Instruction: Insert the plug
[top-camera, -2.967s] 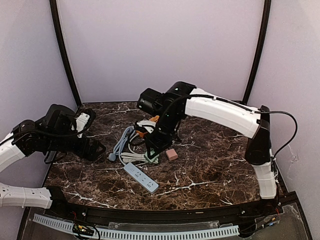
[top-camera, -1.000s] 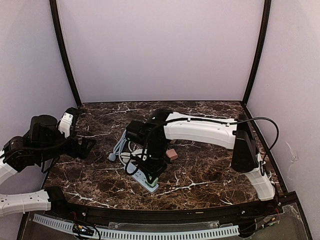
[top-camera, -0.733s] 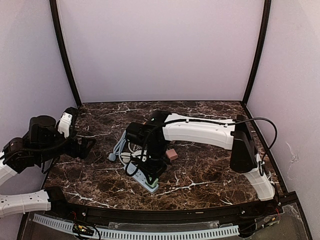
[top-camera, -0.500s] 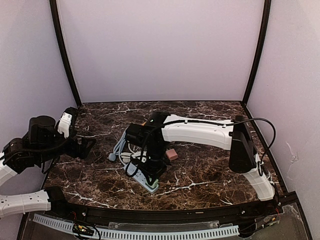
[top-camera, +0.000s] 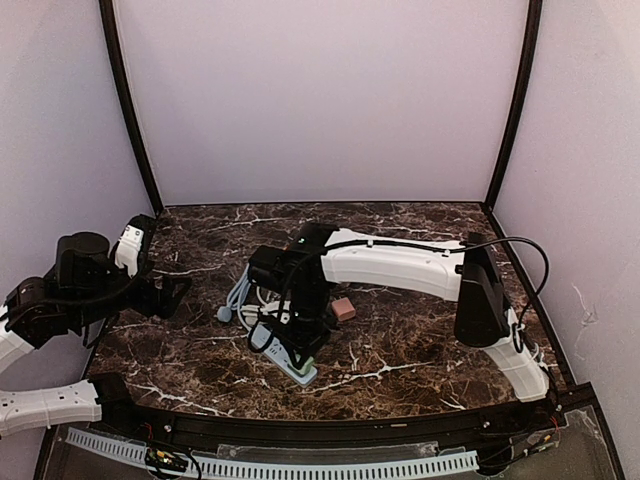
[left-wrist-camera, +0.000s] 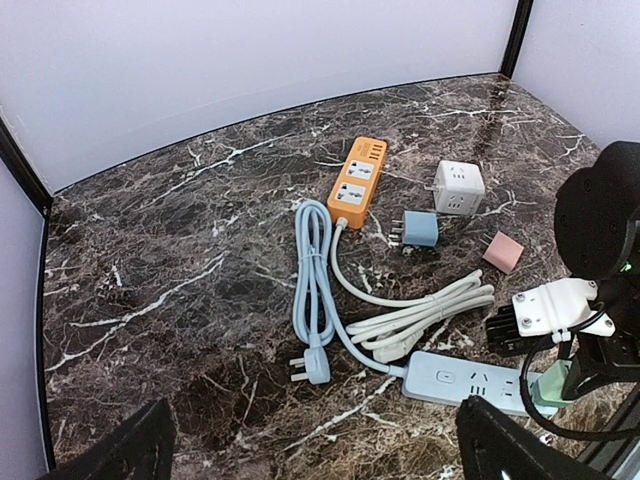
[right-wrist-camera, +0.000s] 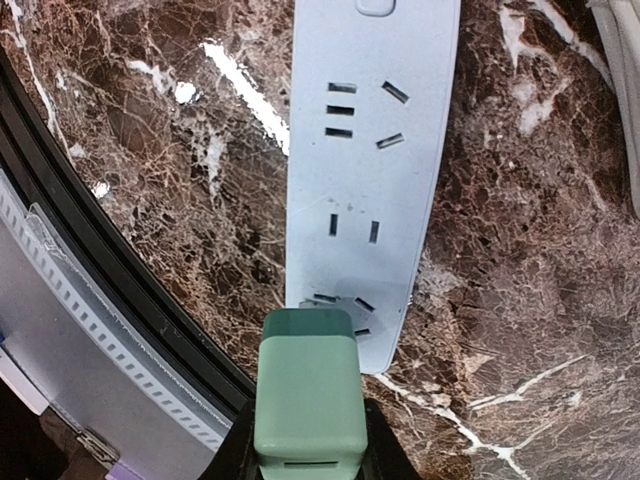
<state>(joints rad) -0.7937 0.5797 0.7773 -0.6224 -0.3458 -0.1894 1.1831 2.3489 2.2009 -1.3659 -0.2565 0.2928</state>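
A pale green plug (right-wrist-camera: 308, 395) is clamped in my right gripper (right-wrist-camera: 308, 445), whose black fingers (right-wrist-camera: 236, 452) press on both its sides. The plug hangs over the last socket at the near end of the light blue power strip (right-wrist-camera: 365, 180); its prongs are hidden under its body. From above, the right gripper (top-camera: 303, 345) points down at the strip (top-camera: 268, 342). The left wrist view shows the same strip (left-wrist-camera: 470, 380) and the plug (left-wrist-camera: 545, 392). My left gripper (left-wrist-camera: 320, 462) stays open over the table's left side, far from the strip, holding nothing.
Behind the strip lie an orange power strip (left-wrist-camera: 355, 183), a white cube adapter (left-wrist-camera: 459, 187), a blue adapter (left-wrist-camera: 420, 229), a pink block (left-wrist-camera: 502, 251), a bundled white cable (left-wrist-camera: 420, 320) and the strip's blue cable with its own plug (left-wrist-camera: 310, 365). The table's black front rail (right-wrist-camera: 100, 300) runs close by.
The right arm came from the cluster at the back down to the strip's near end with the green plug; in the last second it only settled slightly. The left arm drew back left.
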